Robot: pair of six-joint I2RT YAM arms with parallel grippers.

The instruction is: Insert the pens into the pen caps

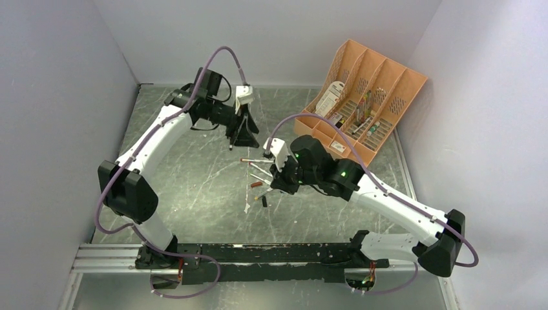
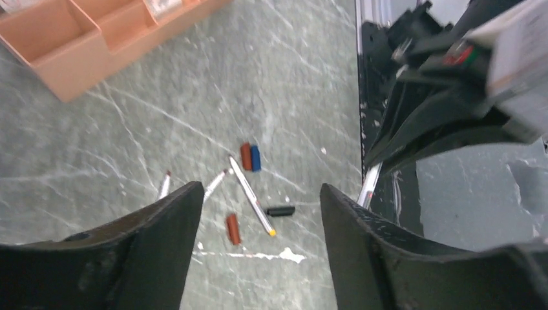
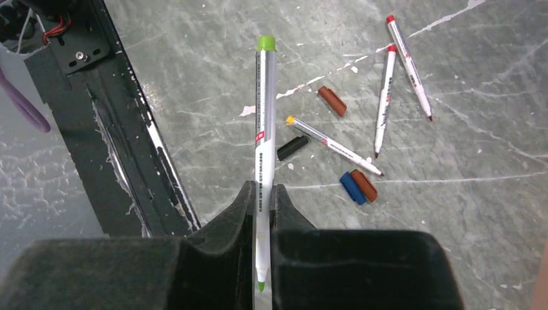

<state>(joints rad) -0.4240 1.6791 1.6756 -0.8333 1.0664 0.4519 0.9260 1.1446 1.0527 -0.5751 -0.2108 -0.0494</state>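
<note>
My right gripper [image 3: 262, 194] is shut on a white pen with a green end [image 3: 263, 116] and holds it above the table; the pen's green tip points back between the fingers. On the table below lie two red-ended pens [image 3: 385, 97], an orange-ended pen [image 3: 333, 146], a red-brown cap [image 3: 332, 101], a black cap [image 3: 293, 148], and a blue cap [image 3: 352, 188] beside a brown cap [image 3: 364, 185]. My left gripper [image 2: 258, 190] is open and empty, well above and behind this cluster [image 1: 258, 173]. In the top view the left gripper [image 1: 242, 139] is at the back and the right gripper [image 1: 279, 183] is over the pens.
An orange slotted organizer tray [image 1: 362, 103] stands at the back right, and its corner shows in the left wrist view [image 2: 64, 58]. The black base rail [image 1: 258, 255] runs along the near edge. Grey walls close in both sides.
</note>
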